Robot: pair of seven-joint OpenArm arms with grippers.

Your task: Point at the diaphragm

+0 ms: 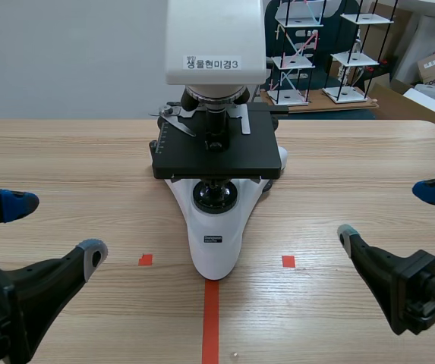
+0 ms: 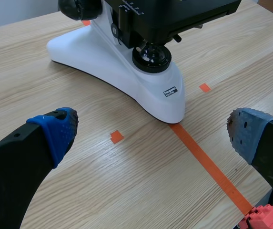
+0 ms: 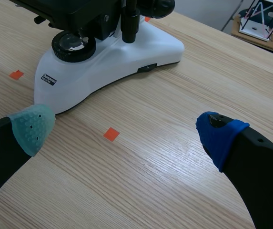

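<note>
Left of the microscope [image 1: 215, 227], the left tool [image 1: 56, 229] hovers low over the wooden tabletop [image 1: 88, 167]. Its fingers are spread wide, one blue-padded and one grey-padded, and they hold nothing. In its own wrist view the left tool [image 2: 150, 133] faces the microscope's white foot, well short of it.

The microscope stands at the middle, its foot on an orange tape line [image 1: 211, 318]. Its black stage [image 1: 217, 155] juts toward the robot. The diaphragm [image 1: 215, 181] appears to be the dark fitting tucked directly under that stage, just above the round lamp lens [image 1: 215, 199] set in the foot. Most of it sits in shadow.

Right of the microscope, the right tool [image 1: 390, 212] mirrors the left, fingers wide apart and empty, also well clear of the microscope.

Pointing has not begun. To do it well, one arm should probably act alone. Bringing its fingers together would give a single clear tip. The gap between stage and lamp looks shallow, so the tip should come in low from the front, below the stage edge and above the lens. It should stop just short of the fitting, since a nudge to the stage or lens could shift the microscope.
</note>
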